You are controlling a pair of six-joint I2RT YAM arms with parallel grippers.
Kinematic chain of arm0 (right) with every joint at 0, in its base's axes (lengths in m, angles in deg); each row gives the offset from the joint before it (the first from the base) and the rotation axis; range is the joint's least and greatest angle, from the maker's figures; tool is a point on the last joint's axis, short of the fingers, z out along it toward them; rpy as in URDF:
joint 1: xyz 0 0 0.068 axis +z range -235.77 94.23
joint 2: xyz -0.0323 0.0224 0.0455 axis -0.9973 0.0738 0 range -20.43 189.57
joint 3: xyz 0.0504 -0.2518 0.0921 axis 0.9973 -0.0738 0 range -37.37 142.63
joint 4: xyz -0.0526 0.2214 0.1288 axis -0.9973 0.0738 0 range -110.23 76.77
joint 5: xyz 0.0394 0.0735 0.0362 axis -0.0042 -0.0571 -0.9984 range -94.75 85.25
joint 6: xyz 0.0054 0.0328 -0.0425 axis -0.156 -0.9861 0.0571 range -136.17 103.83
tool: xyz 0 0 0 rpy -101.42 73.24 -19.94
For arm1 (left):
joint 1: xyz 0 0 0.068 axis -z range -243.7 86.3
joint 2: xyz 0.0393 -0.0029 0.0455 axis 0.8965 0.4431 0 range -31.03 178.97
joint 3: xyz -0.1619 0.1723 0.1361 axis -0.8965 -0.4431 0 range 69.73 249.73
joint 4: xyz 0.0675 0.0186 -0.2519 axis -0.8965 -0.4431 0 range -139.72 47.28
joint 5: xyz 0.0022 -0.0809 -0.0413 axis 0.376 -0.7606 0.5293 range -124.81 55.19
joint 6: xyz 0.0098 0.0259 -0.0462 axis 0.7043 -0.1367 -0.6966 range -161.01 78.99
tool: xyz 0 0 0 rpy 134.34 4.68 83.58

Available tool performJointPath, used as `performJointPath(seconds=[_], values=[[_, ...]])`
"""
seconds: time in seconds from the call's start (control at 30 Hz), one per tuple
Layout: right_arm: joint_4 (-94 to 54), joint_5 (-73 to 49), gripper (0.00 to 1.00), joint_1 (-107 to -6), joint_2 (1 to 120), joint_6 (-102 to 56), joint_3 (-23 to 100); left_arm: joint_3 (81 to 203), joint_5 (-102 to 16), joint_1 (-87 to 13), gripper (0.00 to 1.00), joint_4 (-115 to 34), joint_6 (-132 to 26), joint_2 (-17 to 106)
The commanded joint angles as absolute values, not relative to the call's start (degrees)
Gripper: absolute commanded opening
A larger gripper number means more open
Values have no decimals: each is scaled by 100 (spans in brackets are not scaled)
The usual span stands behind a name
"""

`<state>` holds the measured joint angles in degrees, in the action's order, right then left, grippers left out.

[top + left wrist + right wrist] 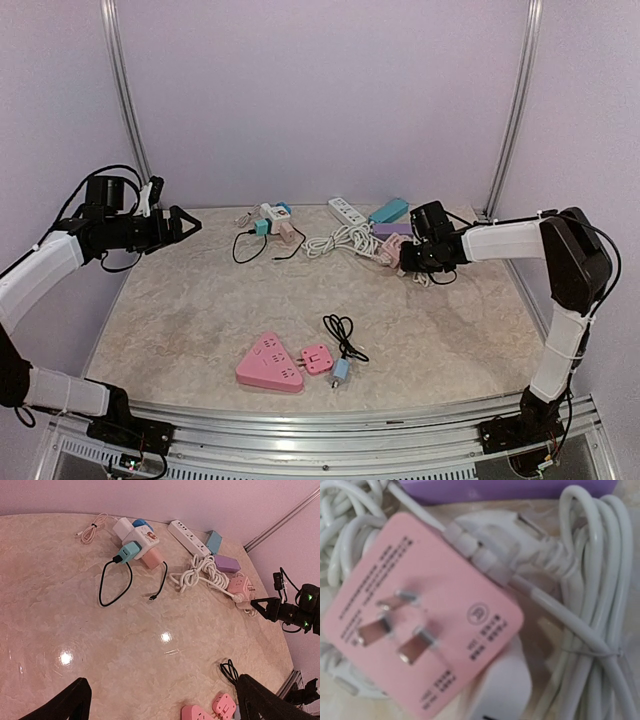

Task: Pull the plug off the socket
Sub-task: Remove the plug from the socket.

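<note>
A pink socket block [420, 630] lies among coils of white cord [600, 605] at the back right of the table, its three metal prongs facing the right wrist camera. A white plug [505, 540] with a cord sits against its upper edge, and a white block [502, 690] pokes out from under its lower edge. My right gripper [408, 256] is down at this pink block [392, 250]; its fingers are hidden in the wrist view. My left gripper [185, 222] hangs open in the air at the far left, fingers [70, 702] spread over bare table.
A pink triangular power strip [268, 362], a small pink adapter [316, 358] and a blue plug with black cable [341, 372] lie near the front. At the back are a white cube with teal and pink plugs [272, 220], a white strip [345, 210], a teal box [388, 210] and a purple box [390, 230].
</note>
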<state>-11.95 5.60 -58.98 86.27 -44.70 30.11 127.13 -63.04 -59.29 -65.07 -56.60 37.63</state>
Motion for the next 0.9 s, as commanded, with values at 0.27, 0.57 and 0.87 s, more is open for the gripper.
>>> performJointPath(seconds=[0.27,0.57,0.87], values=[[-1135,797,29,-5940,8834,-4552,2960,12655,-6333,-5957,99,-6463,-5621,3778],[-1290,489,29,-5935,8931,-4679,3051,12659,-6330,-5957,99,-6470,-5622,3822],[-1406,490,6,-5936,8837,-4770,2953,12659,-6348,-5957,99,-6465,-5596,3840]])
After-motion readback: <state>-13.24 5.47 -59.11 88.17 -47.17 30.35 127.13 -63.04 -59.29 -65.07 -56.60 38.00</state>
